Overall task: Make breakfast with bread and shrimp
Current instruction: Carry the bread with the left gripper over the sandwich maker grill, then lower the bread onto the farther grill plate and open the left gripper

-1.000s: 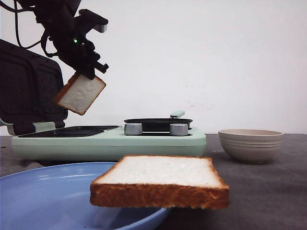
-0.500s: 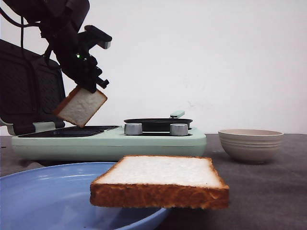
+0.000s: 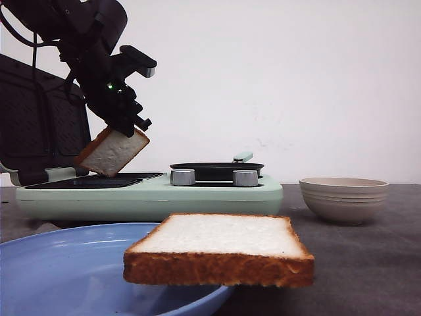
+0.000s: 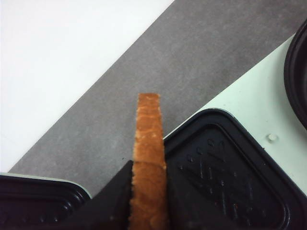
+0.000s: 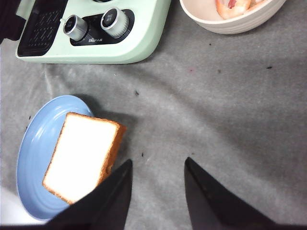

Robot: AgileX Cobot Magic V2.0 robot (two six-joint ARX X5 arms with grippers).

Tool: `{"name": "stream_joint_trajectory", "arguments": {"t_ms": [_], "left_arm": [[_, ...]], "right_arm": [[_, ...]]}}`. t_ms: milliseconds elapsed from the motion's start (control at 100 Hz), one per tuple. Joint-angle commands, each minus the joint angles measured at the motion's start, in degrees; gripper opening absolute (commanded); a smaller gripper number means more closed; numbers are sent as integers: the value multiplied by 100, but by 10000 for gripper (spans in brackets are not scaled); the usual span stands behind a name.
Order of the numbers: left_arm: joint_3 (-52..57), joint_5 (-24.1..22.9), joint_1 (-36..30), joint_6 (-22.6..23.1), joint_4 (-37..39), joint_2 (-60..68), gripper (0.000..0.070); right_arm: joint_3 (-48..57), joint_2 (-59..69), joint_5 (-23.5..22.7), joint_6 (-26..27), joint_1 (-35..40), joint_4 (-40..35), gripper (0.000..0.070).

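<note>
Left end effector (image 3: 125, 128) is gripping one slice of bread (image 3: 112, 152) by its upper edge, its fingers (image 4: 115, 194) closed on both crumb faces, with the crust edge running up between them in the left wrist view. In the front view the slice is hanging tilted, its lower corner pointing down toward the dark ribbed sandwich plate (image 3: 99, 179) of the mint-green breakfast maker (image 3: 151, 196). Corner is sitting just above the plate; contact cannot be confirmed. The lid (image 3: 39, 118) is standing open behind the slice.

Key relation: plate is lying directly beneath and slightly forward of the held slice, and the slice's flat face is inclined to the plate surface, not parallel to it. Judgement: the coming move is needing a lowering plus a rotation to lay the face flat in the recess before release.

Second slice of bread (image 5: 81, 155) is lying on the blue plate (image 5: 33, 139), overhanging its rim, nearer the right arm. Right end effector (image 5: 156, 194) is hovering open and empty over the grey worktop (image 5: 216, 120). Shrimp (image 5: 235, 5) is sitting in the beige bowl (image 5: 225, 21)
</note>
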Motion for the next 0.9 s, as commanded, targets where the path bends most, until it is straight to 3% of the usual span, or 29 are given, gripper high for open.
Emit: {"name": "stream_joint_trajectory", "arguments": {"t_ms": [0,90,170,370,610,890], "left_arm": [[151,7,-26,-33,50,149,152],[151,55,-28,-61,35,149,365],[151,96,-37,-188,22,146,455],[151,358,-37,-616,-76,149,472],[151,389,-37,-647,-111,146,473],[151,393,-44,-1012,-109,146,472]], "right_arm": [[79,11,-2,-70,2,42,209],[79,11,0,-70,2,42,209],[79,11,0,-70,2,44,208],[79,11,0,-70,0,44,208],[79,11,2,-70,0,44,208],[79,11,2,-70,0,44,208]]}}
